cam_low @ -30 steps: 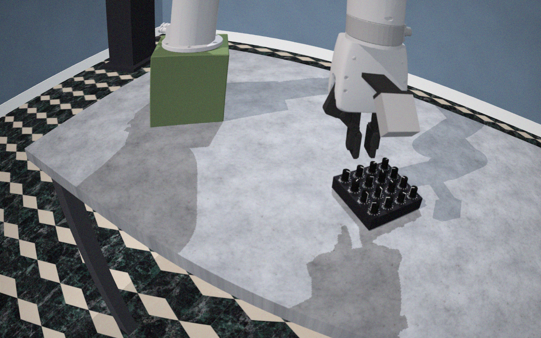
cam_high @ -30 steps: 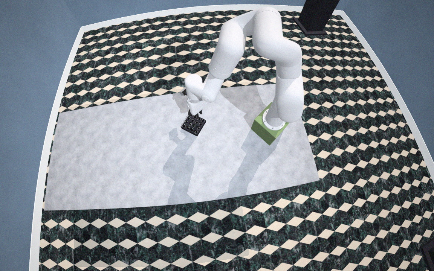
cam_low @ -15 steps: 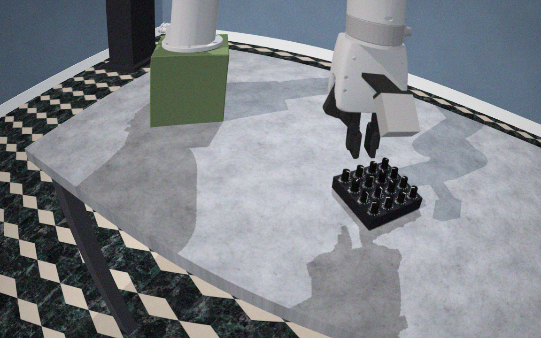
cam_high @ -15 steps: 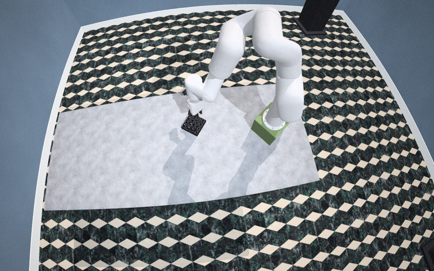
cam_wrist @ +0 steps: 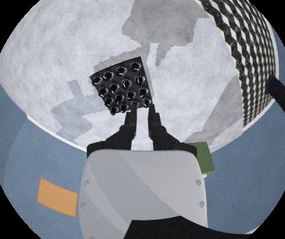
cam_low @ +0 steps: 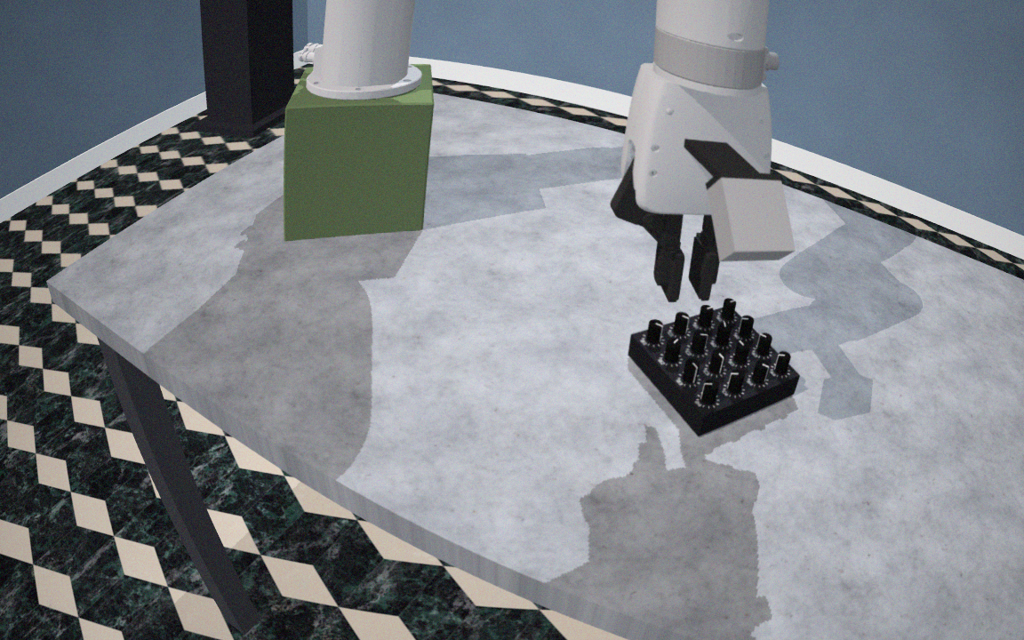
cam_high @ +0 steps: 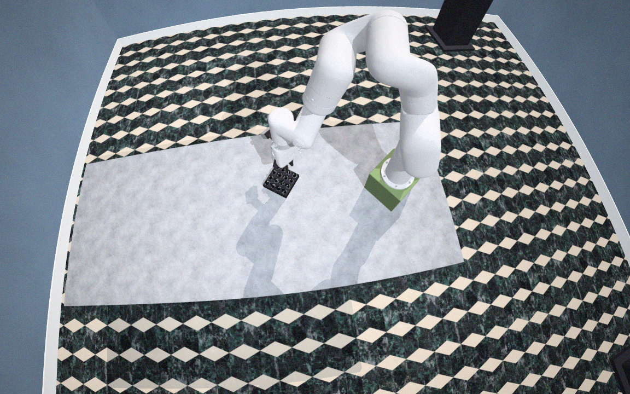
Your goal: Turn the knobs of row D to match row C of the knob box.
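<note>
The black knob box (cam_high: 280, 180) (cam_low: 750, 404) (cam_wrist: 122, 90) stands flat on the table. Its top bears a four-by-four grid of black knobs with white lines and rings of marks. The socket and printed names cannot be made out, so I cannot tell the rows apart. My gripper (cam_high: 286, 166) (cam_low: 686, 297) (cam_wrist: 142, 111) points down with a narrow gap between its fingers and nothing in it. The fingertips hang above the box's far edge in the exterior view, clear of the knobs. In the wrist view a corner knob (cam_wrist: 146, 103) shows between the fingertips, and the fingers partly cover the nearest row.
The grey table (cam_high: 161, 230) (cam_low: 500, 381) (cam_wrist: 50, 43) carries the green base block (cam_high: 383, 192) (cam_low: 356, 171) (cam_wrist: 205, 157) of the arm, well away from the box. The arm's shadows fall across the table. A black pillar (cam_high: 461, 24) (cam_low: 246, 63) stands beyond the table.
</note>
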`<state>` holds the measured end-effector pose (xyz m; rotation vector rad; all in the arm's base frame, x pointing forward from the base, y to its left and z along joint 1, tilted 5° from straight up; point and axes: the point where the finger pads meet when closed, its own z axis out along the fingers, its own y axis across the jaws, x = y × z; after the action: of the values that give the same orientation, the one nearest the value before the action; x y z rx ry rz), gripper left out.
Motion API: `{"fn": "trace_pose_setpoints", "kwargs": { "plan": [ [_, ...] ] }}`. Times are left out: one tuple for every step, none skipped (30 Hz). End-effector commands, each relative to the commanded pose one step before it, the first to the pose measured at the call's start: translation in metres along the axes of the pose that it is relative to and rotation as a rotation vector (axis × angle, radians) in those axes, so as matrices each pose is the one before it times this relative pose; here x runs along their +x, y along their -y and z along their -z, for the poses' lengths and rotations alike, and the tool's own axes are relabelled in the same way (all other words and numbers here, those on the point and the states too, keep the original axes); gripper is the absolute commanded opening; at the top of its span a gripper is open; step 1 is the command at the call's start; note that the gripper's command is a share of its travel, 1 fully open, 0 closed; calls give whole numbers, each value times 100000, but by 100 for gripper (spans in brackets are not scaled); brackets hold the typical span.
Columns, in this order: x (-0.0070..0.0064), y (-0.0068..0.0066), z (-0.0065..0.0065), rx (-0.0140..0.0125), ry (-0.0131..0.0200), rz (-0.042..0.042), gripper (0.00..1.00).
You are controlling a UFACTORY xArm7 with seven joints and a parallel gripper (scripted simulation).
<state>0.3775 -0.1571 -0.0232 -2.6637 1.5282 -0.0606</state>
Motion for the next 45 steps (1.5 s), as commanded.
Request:
{"fn": "trace_pose_setpoints", "kwargs": {
  "plan": [
    [140, 88, 27, 227, -334, -8, 19],
    [0, -1, -52, 2, 1, 1, 19],
    [0, -1, -59, 3, 1, 1, 19],
    [0, -1, -67, 3, 1, 1, 19],
    [0, -1, -74, 3, 2, 1, 19],
    [0, -1, -81, 1, 1, 1, 19],
    [0, -1, -87, 0, 0, 1, 19],
    [0, -1, -94, 0, 0, 0, 19],
    [0, -1, -100, 0, 0, 0, 19],
    [0, -1, -106, 0, 0, 0, 19],
    [0, -1, -112, 0, 0, 0, 19],
    [0, -1, -117, -1, 0, 0, 19],
    [0, -1, -121, 0, 0, 0, 19],
    [0, -2, -126, 0, 0, 0, 19],
    [0, 0, 0, 0, 0, 0, 19],
    [0, 0, 0, 0, 0, 0, 19],
    [0, -1, -129, -1, 0, 0, 19],
    [1, -1, -132, -1, 0, 0, 19],
    [0, -1, -134, -1, 0, 0, 19],
    [0, -2, -137, 0, 1, -1, 19],
    [0, -1, -137, -1, 0, 0, 19],
    [1, -1, -138, -1, 0, 0, 19],
    [0, -2, -138, 0, 0, 0, 19],
    [0, -2, -138, 0, 0, 0, 19],
    [1, -1, -136, -1, 0, 0, 19],
    [0, -1, -135, -1, 0, 0, 19],
    [0, -2, -132, 0, 1, 0, 19],
    [0, -1, -129, -1, 0, 0, 19],
    [1, -1, -126, -1, 0, 0, 19],
    [0, -1, -122, 0, 0, 0, 19],
    [0, -1, -118, 0, 1, 0, 19],
    [0, 0, 0, 0, 0, 0, 19],
    [0, 0, 0, 0, 0, 0, 19],
    [0, -1, -112, 0, 0, 0, 19],
    [0, -1, -107, -1, 0, 0, 19],
    [0, -1, -101, -1, 0, 0, 19],
    [0, -1, -95, 0, 0, 0, 19],
    [0, -1, -89, 0, 0, 0, 19],
    [0, -1, -82, 0, 0, 0, 19],
    [0, -1, -75, -1, 0, 0, 19],
    [0, -1, -68, -1, 0, 0, 19],
    [0, -1, -61, 0, 0, 0, 19],
    [0, -1, -54, 0, 0, 0, 19],
    [0, -1, -47, 0, 0, 0, 19],
    [0, 0, -41, 0, 0, 0, 19]
  ]
}}
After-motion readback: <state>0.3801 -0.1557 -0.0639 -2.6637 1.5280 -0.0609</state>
